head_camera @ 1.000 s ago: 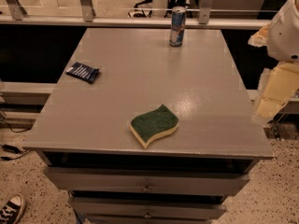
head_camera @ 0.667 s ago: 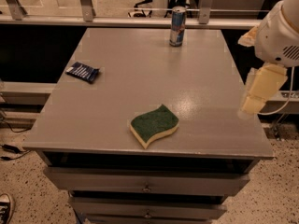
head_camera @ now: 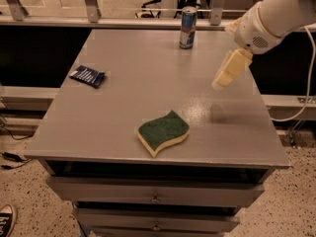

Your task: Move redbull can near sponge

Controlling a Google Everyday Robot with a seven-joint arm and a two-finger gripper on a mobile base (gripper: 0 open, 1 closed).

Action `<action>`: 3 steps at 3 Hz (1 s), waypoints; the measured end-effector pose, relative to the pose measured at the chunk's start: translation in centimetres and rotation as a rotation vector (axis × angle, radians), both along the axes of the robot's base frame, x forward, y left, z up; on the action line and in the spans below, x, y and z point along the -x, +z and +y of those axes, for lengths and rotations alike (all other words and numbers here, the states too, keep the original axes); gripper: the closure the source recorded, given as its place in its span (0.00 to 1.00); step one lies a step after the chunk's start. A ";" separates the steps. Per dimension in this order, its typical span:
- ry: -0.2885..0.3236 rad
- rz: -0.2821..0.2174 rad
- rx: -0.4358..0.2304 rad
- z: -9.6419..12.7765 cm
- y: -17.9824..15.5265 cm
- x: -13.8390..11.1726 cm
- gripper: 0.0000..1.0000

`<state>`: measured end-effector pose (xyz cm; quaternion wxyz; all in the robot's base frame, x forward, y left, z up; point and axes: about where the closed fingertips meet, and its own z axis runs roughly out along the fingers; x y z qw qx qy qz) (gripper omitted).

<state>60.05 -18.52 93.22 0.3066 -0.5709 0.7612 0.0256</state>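
Observation:
The redbull can (head_camera: 187,27) stands upright at the far edge of the grey table (head_camera: 133,78), right of its middle. The sponge (head_camera: 163,131), dark green on top with a pale yellow base, lies flat near the table's front edge. My gripper (head_camera: 220,82) hangs from the white arm (head_camera: 276,14) above the right part of the table. It is nearer to me than the can and to its right, and beyond and to the right of the sponge. It holds nothing that I can see.
A small dark blue striped packet (head_camera: 87,75) lies on the left part of the table. A metal railing (head_camera: 91,4) runs behind the far edge. Drawers (head_camera: 155,194) sit under the tabletop. A cable (head_camera: 308,88) hangs at the right.
My arm has swung in from the table's right edge, leftward and toward the far side, over the tabletop. The can, sponge and packet have not moved.

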 end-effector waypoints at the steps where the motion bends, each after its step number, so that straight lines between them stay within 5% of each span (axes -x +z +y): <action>1: -0.058 -0.107 -0.191 -0.7 -0.8 -10.0 0.00; 2: -0.104 -0.170 -0.275 -2.0 -0.6 -14.6 0.00; 3: -0.110 -0.190 -0.291 -2.3 -0.1 -15.6 0.00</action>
